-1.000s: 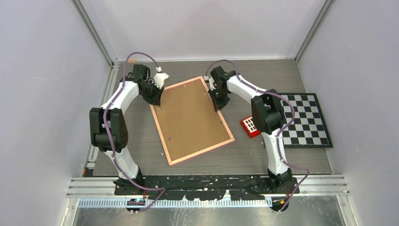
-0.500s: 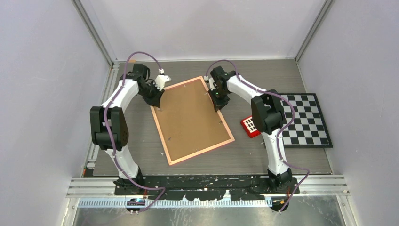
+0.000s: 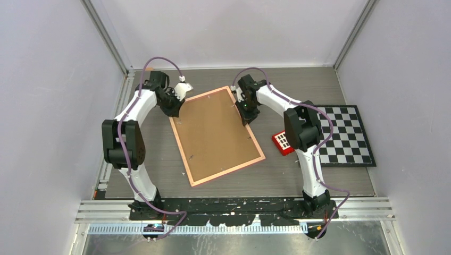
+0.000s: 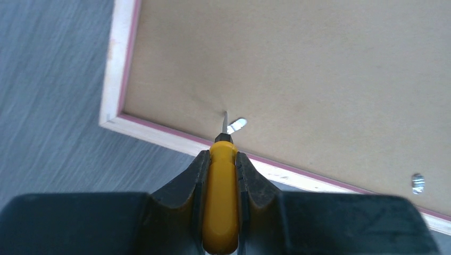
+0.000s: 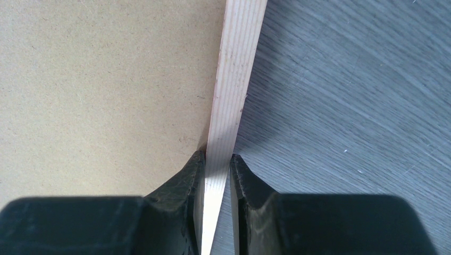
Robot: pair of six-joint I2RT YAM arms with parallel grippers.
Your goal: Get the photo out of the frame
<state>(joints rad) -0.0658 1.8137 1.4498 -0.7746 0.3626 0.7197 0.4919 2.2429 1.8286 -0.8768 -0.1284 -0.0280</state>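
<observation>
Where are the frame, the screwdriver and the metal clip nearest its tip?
frame point(image 3: 215, 135), top view, on its brown back panel.
screwdriver point(image 4: 222, 202), left wrist view, on its yellow handle.
metal clip point(image 4: 236, 125), left wrist view, on the shiny tab beside the blade tip.

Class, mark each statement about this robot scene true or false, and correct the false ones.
1. The frame lies with its brown back up. True.
2. The left gripper holds a yellow-handled screwdriver. True.
3. The right gripper hangs free of everything. False: the right gripper clamps the frame's edge.
4. The checkerboard lies on the frame. False: the checkerboard lies apart, to the frame's right.
</observation>
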